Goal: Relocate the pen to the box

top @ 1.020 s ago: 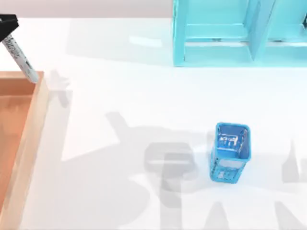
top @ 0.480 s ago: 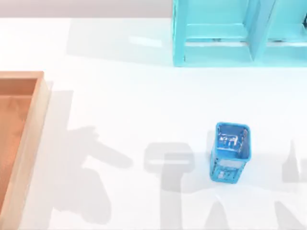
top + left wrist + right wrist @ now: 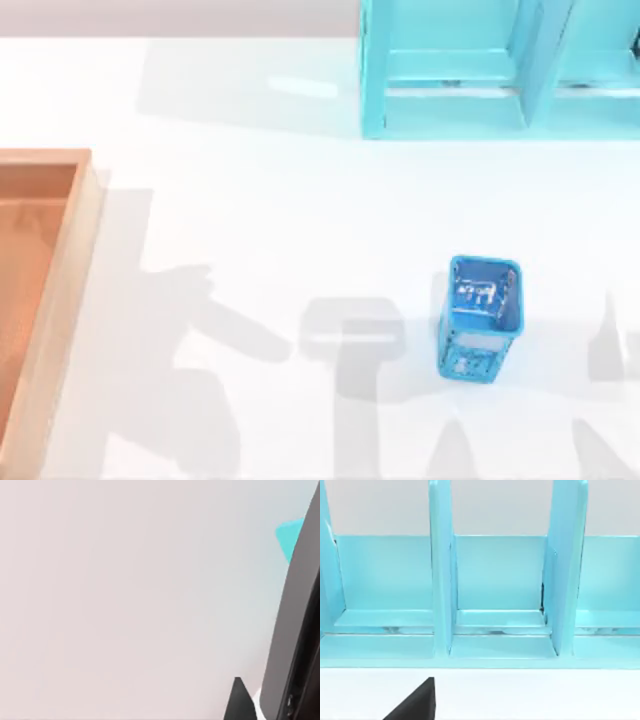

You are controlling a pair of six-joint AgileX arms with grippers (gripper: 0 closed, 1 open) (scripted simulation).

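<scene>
Top view: the box (image 3: pixel 62 300) runs off the left & bottom edges, so we see just one corner & part of its floor; the cyan shelf unit (image 3: pixel 470 95) is cut at the top & right edges. The left wrist view gives us a dark finger (image 3: pixel 300 630) cut off at the right edge. Right wrist view has a dark finger tip (image 3: pixel 417 702) clipped at the bottom edge, so we can't tell how either jaw stands.

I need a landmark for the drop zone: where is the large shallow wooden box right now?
In the top view, the large shallow wooden box sits at the table's left edge, far left of the small blue mesh cup.
</scene>
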